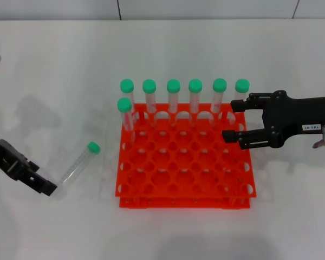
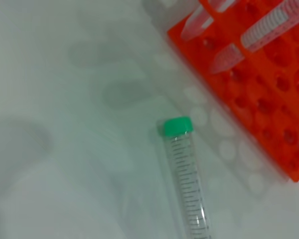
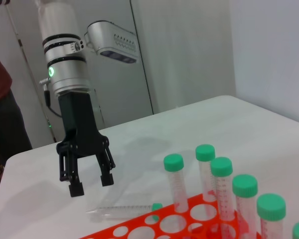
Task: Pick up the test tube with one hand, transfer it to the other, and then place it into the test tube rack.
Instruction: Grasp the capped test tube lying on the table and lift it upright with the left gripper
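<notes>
The test tube (image 1: 77, 163) lies flat on the white table left of the rack, its green cap (image 1: 93, 147) pointing toward the rack; it also shows in the left wrist view (image 2: 188, 189). My left gripper (image 1: 43, 183) is open just off the tube's tip end, and in the right wrist view this gripper (image 3: 91, 184) hovers above the lying test tube (image 3: 120, 211). The orange-red test tube rack (image 1: 184, 202) stands at the centre. Over the rack's back right corner my labelled right gripper (image 1: 230, 120) is open and holds nothing.
Several green-capped tubes (image 1: 173, 100) stand upright along the rack's back row, and one more (image 1: 125, 111) stands in the second row at the left. The right gripper's fingers are just in front of the rightmost standing tube (image 1: 241, 92). Bare table surrounds the rack.
</notes>
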You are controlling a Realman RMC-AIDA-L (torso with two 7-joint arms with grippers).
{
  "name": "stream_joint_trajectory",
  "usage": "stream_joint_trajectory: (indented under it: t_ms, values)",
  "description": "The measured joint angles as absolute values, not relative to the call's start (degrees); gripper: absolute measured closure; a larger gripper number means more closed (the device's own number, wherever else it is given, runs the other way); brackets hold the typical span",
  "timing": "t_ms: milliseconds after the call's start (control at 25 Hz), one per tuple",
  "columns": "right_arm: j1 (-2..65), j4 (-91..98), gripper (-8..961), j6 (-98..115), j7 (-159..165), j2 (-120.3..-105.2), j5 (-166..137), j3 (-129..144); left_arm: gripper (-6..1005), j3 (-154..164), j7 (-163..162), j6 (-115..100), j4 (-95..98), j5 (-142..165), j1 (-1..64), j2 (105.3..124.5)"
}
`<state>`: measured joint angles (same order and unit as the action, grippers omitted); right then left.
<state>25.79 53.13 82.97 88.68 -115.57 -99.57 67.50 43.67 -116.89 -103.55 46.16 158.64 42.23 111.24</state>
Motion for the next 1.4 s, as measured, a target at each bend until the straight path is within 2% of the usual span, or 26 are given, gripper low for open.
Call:
stream_joint_trajectory:
  t_ms: [360, 760, 1400]
  values:
    - [25.8, 53.1, 179, 83.0, 88.5, -115.82, -99.1, 67.8, 123, 44.4, -117.2, -103.5, 46.0, 162.1, 44.5, 111.76]
    - [25.7, 53.2, 179, 83.0, 88.2, -115.75, -98.7, 68.4, 123, 44.8, -116.7, -102.1, 45.7, 161.8, 44.7, 113.46]
    - [25.7, 53.2, 181, 83.0, 88.1, -115.75, -98.7, 69.0, 124, 45.7, -116.9, -100.3, 44.9, 161.9, 44.9, 114.14]
